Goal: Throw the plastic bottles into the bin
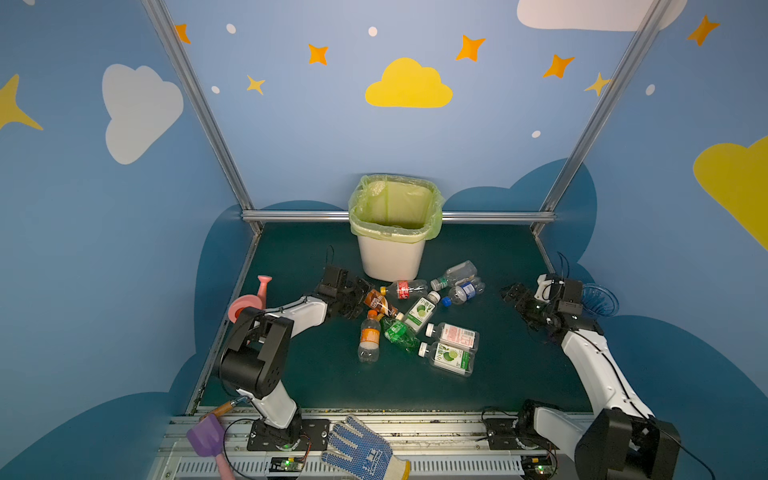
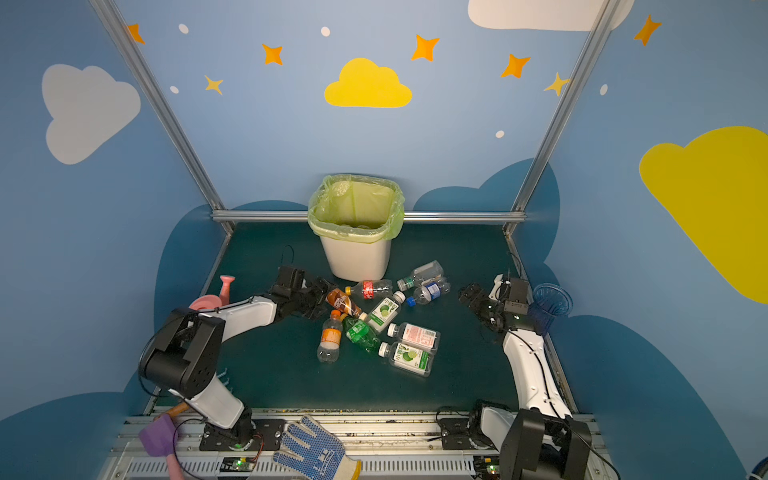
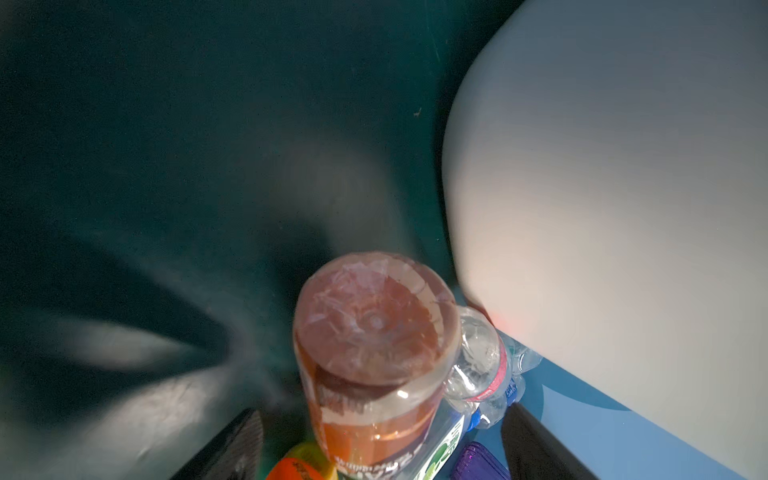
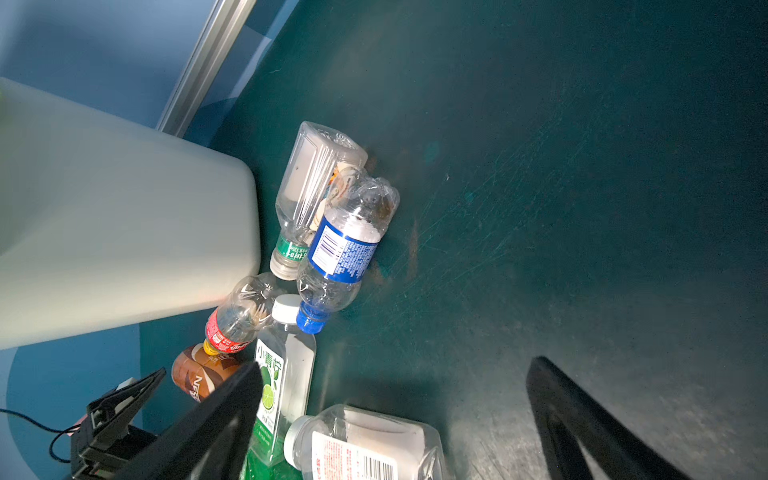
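- Straddling the brown bottle [image 3: 374, 332] with the left end effector [image 1: 361, 301]: fingers [image 3: 232, 449] parted on either side, a thin gap showing at each, nothing clamped.
- Facing that end effector with its round base, cap end buried among the other plastic bottles [image 1: 420, 311]; brown label, clear walls.
- Hanging wide open and empty on the right: right end effector [image 1: 513, 299], well apart from the nearest, blue-labelled bottle [image 1: 465, 291], bare table [image 1: 311, 374] between.
- Lying on their sides in a loose cluster mid-table, several touching or overlapping; mostly clear, plus one green bottle [image 1: 399, 330]; caps white, blue, orange, yellow.
- Standing just behind the cluster, near the back rail [image 1: 299, 216]: white bin [image 1: 390, 259], yellow-green liner folded over the rim, mouth open; red-labelled bottle [image 1: 405, 289] at its foot.
- Leaving bare table in front of the cluster to the near edge, and on both sides of the bin.
- Hemming the side edges: pink watering can [image 1: 251, 301] behind the left arm, blue vase [image 1: 598, 299] just beside the right wrist.
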Tool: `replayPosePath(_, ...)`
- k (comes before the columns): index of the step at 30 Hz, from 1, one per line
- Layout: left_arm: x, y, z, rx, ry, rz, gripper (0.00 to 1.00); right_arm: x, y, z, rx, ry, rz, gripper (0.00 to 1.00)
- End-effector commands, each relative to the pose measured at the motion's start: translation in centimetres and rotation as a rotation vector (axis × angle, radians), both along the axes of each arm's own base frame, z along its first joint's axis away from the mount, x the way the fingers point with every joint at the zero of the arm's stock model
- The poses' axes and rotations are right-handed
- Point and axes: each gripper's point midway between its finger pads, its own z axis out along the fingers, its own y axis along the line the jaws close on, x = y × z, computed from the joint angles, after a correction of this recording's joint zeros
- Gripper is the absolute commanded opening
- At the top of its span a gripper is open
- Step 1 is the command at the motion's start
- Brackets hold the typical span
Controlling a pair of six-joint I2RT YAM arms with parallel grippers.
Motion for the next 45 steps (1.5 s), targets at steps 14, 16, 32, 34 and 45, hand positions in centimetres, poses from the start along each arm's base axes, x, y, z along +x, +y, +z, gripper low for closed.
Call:
replayPosePath(14, 0.5, -1.3, -1.3, 0.012, 0.049, -0.094, 0.81, -0.4, -0.9, -1.4, -0.005, 0.038, -0.036, 0.98)
replayPosePath(16, 0.7, -1.4, -1.5, 0.018, 0.057, -0.103, 0.80, -0.4, -0.9, -1.5, -0.004, 0.039, -0.039, 0.98)
replayPosePath(32, 0.8, -1.1, -3.4, 0.077, 0.098, -0.121, 0.69, -0.9, -1.7, -1.7, -0.003, 0.044, -0.065, 0.98)
replayPosePath(34, 1.0, -1.1, -3.4, 0.074, 0.096, -0.115, 0.65, -0.9, -1.8, -1.7, -0.005, 0.041, -0.070, 0.98)
replayPosePath(45, 2.2, -1.3, -0.9, 0.024, 0.022, -0.069, 0.53, -1.3, -2.5, -1.4, -0.003, 0.033, -0.091, 0.98)
